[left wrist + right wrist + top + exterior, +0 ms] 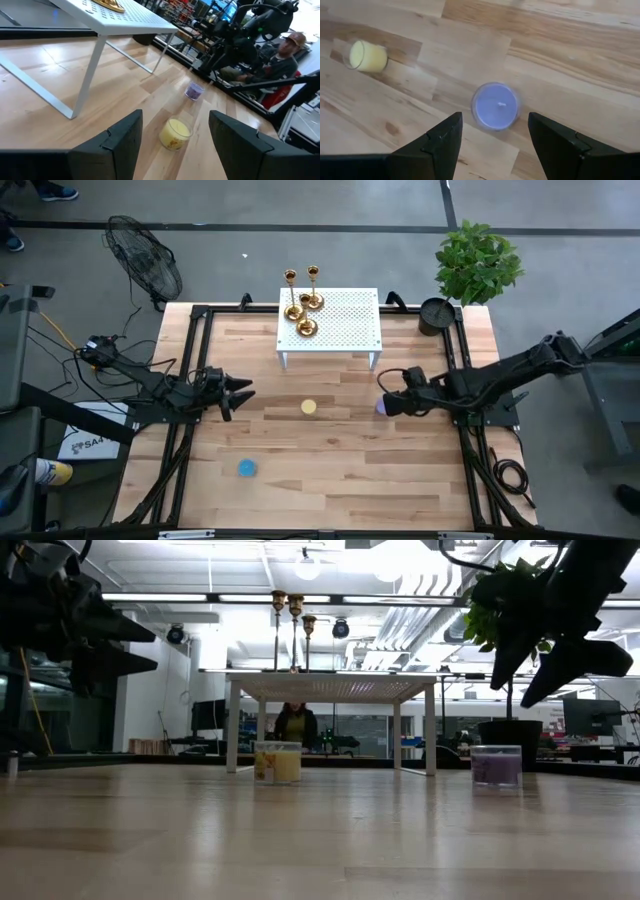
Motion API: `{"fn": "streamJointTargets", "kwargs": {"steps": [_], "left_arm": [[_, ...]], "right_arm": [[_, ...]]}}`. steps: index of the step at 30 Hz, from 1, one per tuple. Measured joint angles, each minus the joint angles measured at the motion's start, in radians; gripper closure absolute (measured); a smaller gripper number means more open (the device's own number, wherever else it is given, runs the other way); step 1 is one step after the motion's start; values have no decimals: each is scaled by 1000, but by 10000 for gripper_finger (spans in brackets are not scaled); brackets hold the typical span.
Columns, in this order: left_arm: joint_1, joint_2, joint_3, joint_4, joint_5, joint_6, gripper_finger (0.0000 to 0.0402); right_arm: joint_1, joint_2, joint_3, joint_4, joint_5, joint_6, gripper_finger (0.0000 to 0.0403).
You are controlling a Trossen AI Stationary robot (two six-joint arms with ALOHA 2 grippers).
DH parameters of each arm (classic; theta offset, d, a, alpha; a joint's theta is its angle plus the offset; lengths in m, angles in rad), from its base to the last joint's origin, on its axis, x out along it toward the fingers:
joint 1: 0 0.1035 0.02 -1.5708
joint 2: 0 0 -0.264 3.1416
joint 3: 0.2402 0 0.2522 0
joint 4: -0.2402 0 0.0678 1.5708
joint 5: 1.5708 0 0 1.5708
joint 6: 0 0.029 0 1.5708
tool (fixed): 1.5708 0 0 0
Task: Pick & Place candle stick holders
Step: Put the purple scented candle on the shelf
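Three gold candle stick holders (303, 302) stand upright on their round bases on the left part of a small white perforated stand (345, 322) at the table's far middle; they also show in the low view (292, 628). My left gripper (246, 393) is open and empty at the table's left, pointing right toward a yellow candle (308, 407). My right gripper (385, 404) is open and empty above a purple candle (495, 106), without touching it.
A blue candle (246, 468) sits at the near left. A potted plant (476, 260) in a dark round pot (436, 313) stands at the far right corner. A fan (145, 260) stands beyond the far left corner. A person (282, 52) sits beyond the table's right side.
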Motion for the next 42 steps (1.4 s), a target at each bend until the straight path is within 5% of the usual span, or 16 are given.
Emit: {"fn": "streamJointTargets", "kwargs": {"steps": [13, 29, 42], "left_arm": [[0, 2, 0, 2, 11, 0, 176], [0, 2, 0, 2, 12, 0, 177], [0, 2, 0, 3, 11, 0, 177]], "right_arm": [[151, 1, -181, 269, 93, -3, 181], [298, 1, -294, 291, 167, -23, 181], [297, 1, -333, 379, 244, -311, 181]]}}
